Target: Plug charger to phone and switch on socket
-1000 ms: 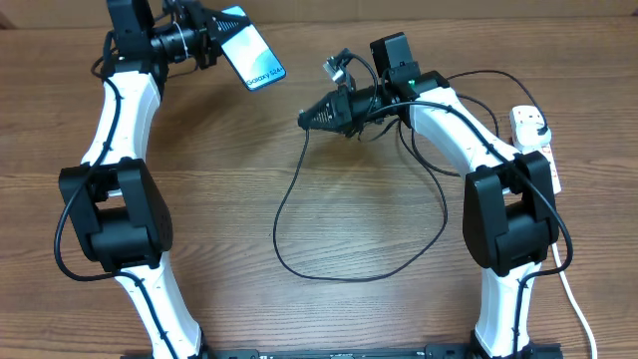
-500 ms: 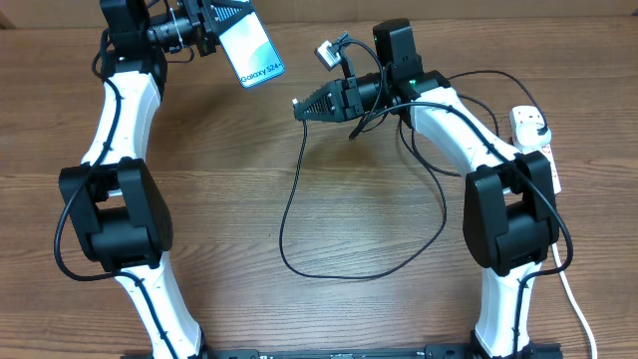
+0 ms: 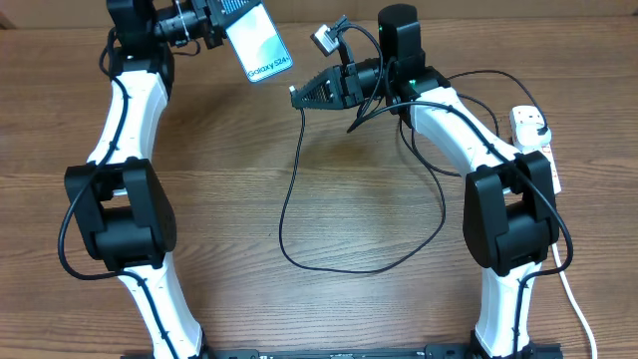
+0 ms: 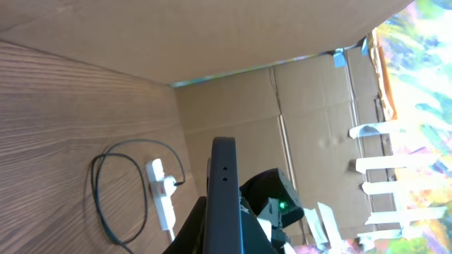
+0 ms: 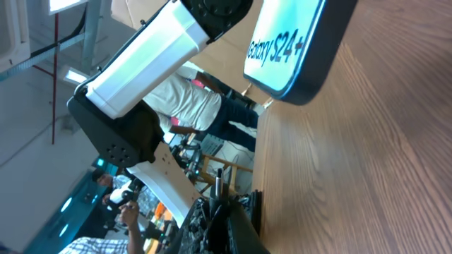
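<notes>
The phone [image 3: 258, 42], its light blue screen lit, is held up over the far left of the table with my left gripper [image 3: 225, 20] shut on its upper end. In the left wrist view it shows edge-on as a black bar [image 4: 224, 189] between the fingers. My right gripper [image 3: 297, 96] is shut on the charger's connector end, whose tip [image 5: 219, 180] points toward the phone [image 5: 296, 49], a short gap away. The black charger cable [image 3: 299, 214] hangs down and loops across the table. The white socket [image 3: 535, 142] lies at the right edge, with the charger's plug head in it.
Cardboard walls [image 4: 212, 42] stand behind the table's far edge. The socket's white cord [image 3: 573, 294] runs along the right side toward the front. Both arms' black elbow joints [image 3: 118, 214] [image 3: 508, 214] rise over the table's near half.
My left gripper has carried the phone slightly right and toward the far edge. My right gripper has moved left and toward the far edge with the connector, narrowing the gap to the phone.
</notes>
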